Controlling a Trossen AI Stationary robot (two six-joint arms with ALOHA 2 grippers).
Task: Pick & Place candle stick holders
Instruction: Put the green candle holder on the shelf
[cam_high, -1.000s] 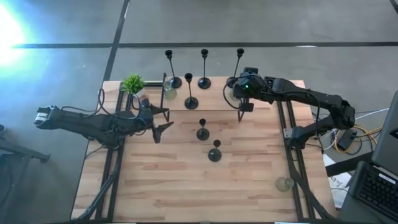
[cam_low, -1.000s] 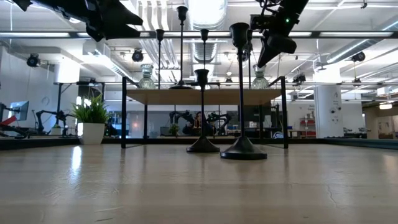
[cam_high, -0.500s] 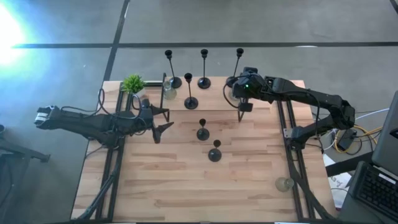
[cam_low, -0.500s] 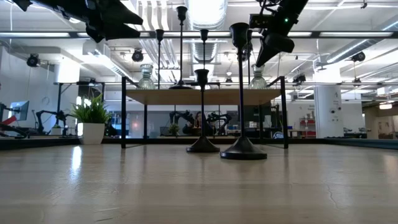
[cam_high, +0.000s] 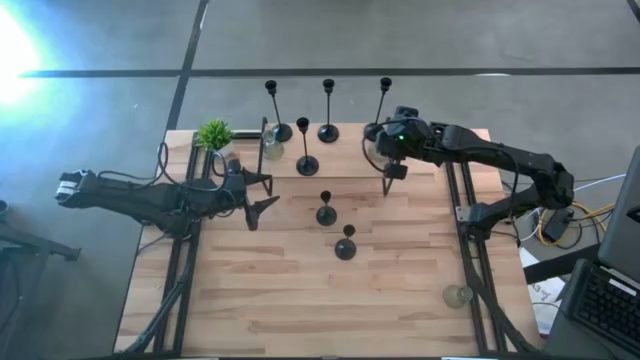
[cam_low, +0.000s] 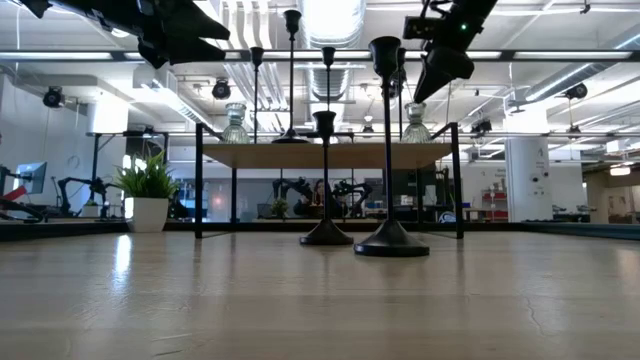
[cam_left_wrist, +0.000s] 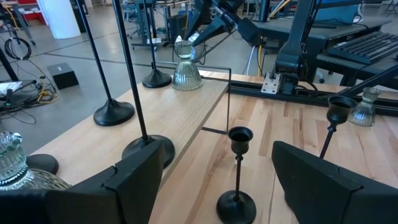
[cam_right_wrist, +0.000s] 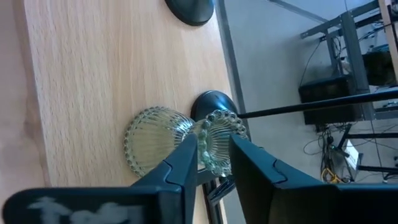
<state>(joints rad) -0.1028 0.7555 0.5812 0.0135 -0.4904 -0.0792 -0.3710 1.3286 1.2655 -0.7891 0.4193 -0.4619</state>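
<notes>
A clear glass candle stick holder (cam_high: 375, 150) stands on its base at the right end of the raised wooden shelf (cam_high: 340, 160); it also shows in the low view (cam_low: 415, 122) and the right wrist view (cam_right_wrist: 155, 146). My right gripper (cam_high: 394, 170) (cam_low: 422, 92) (cam_right_wrist: 214, 146) hangs just above the holder's top rim and points down. A narrow gap shows between its fingers. My left gripper (cam_high: 262, 195) (cam_left_wrist: 214, 149) is wide open and empty, in the air over the table's left half. Two short black holders (cam_high: 326, 213) (cam_high: 345, 248) stand on the table.
Tall black holders stand on the shelf: three in the far row (cam_high: 282, 132) (cam_high: 328, 132) (cam_high: 376, 128) and one nearer (cam_high: 307, 165). A second glass holder (cam_high: 272, 150) is at the shelf's left end, a third (cam_high: 458, 295) near the front right corner. A green potted plant (cam_high: 214, 135) is far left.
My right gripper has stayed nearly in place, above the glass holder. The holder stays on the shelf.
</notes>
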